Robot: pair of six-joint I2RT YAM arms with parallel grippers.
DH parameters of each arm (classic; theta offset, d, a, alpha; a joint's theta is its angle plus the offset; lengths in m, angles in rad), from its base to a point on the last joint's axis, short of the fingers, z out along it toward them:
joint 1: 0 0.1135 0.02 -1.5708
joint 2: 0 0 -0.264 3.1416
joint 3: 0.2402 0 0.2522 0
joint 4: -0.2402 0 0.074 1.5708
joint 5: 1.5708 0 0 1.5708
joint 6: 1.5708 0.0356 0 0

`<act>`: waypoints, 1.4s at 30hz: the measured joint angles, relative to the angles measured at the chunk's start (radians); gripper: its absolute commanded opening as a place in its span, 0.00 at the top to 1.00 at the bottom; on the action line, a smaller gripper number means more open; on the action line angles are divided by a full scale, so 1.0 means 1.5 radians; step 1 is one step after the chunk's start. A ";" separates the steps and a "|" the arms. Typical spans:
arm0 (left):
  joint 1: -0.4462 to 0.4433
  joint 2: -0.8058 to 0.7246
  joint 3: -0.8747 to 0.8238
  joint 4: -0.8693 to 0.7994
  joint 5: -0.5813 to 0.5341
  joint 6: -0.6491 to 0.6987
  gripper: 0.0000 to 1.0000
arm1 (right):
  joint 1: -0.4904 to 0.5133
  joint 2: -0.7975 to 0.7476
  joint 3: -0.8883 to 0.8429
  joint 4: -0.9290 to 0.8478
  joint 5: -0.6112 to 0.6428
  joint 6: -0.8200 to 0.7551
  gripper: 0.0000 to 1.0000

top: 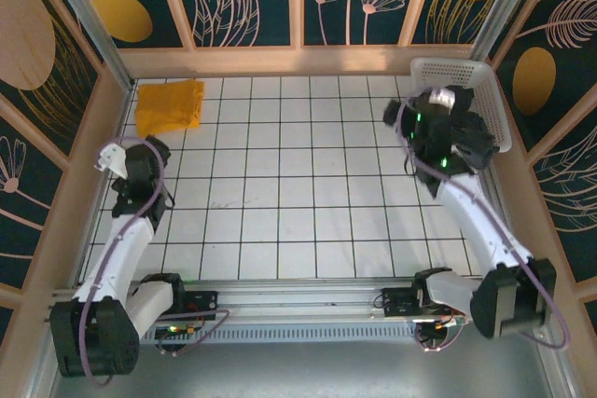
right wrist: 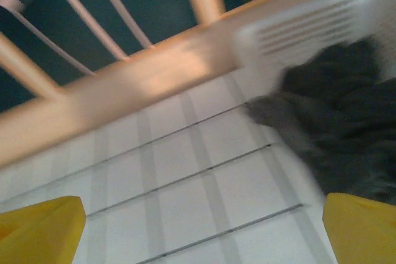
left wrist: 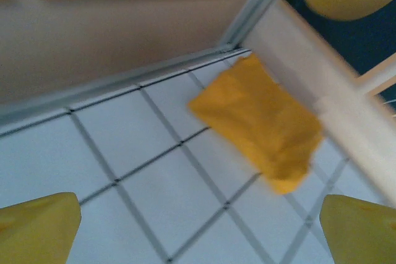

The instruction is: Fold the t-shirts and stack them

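At the bench's (top: 280, 230) far-left corner, got the orange-yellow t-shirt (top: 169, 106) folded up; far-right corner, charcoal t-shirt (right wrist: 346, 134) spilling from the white basket (top: 457, 70); left pincer (left wrist: 199, 230) and right pincer (right wrist: 204, 230) wide open, empty

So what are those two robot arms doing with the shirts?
They're folding and stacking t-shirts. The orange shirt lies folded in the far left corner, and the left gripper hangs open near it, holding nothing. The grey shirt is a crumpled heap at the white basket, not yet folded. The right gripper is open beside it, also empty.
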 measured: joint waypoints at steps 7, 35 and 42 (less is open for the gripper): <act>0.000 0.107 -0.140 0.209 0.081 0.195 0.01 | -0.068 0.073 -0.281 0.240 0.052 -0.133 0.01; -0.014 0.365 -0.230 0.818 0.173 0.384 0.01 | -0.155 0.273 -0.410 0.821 -0.140 -0.168 0.01; -0.014 0.365 -0.230 0.830 0.173 0.384 0.01 | -0.156 0.273 -0.410 0.822 -0.145 -0.169 0.01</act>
